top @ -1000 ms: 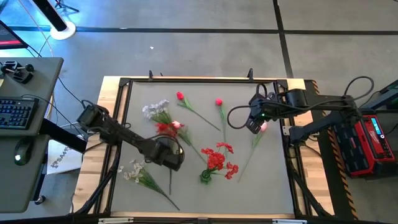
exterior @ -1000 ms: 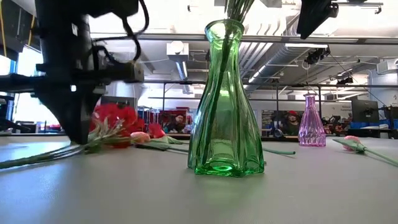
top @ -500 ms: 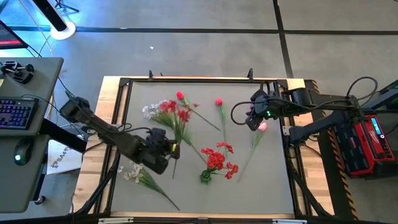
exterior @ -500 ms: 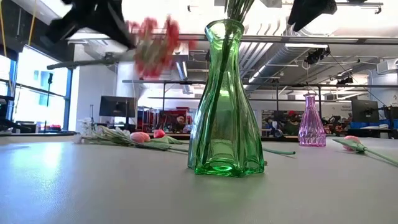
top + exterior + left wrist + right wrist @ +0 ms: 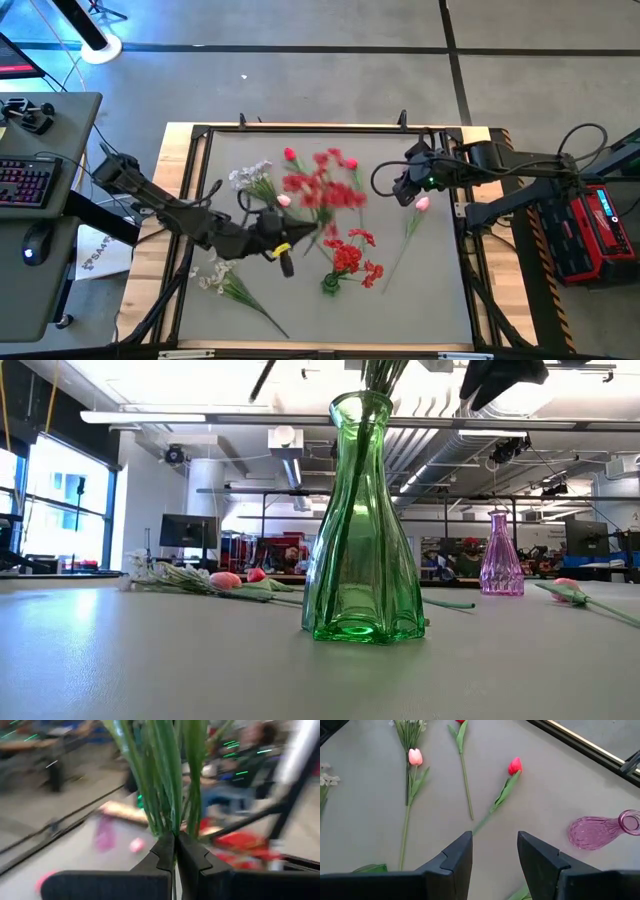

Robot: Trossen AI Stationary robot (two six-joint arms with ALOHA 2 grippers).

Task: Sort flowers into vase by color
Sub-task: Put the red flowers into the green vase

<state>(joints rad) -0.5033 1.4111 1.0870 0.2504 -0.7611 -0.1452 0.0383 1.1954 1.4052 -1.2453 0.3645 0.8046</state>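
Note:
In the high view my left gripper (image 5: 288, 243) is shut on a red blossom cluster (image 5: 322, 190) with green stems, held above the table's middle. A green vase (image 5: 330, 285) (image 5: 362, 520) with red flowers (image 5: 352, 256) stands near the front. Lying flat on the table are white sprays (image 5: 250, 177) (image 5: 214, 275), a pink bud (image 5: 283, 200) and two red buds (image 5: 290, 155) (image 5: 352, 163). My right gripper (image 5: 406, 190) (image 5: 493, 852) hovers open at the far right, beside a small pink vase (image 5: 422, 204) (image 5: 600, 831). My left gripper pinches the red cluster's bundle of green stems (image 5: 172, 822) between its two fingers (image 5: 162, 855). The fingers lie about level and across the stems. The flower is lifted clear of the table, its blossoms (image 5: 322, 190) reaching toward the far right from the gripper.
A pink-budded flower (image 5: 410, 230) (image 5: 570, 590) lies near the right edge. A black frame (image 5: 330, 130) rims the grey mat. A desk with a keyboard (image 5: 25, 180) stands left of the table, and red equipment (image 5: 590, 235) to its right.
My left gripper has risen from the table with the red cluster and turned from pointing down to about level. The flower, which lay on the mat, is now lifted clear, and its blossoms have swung toward the right.

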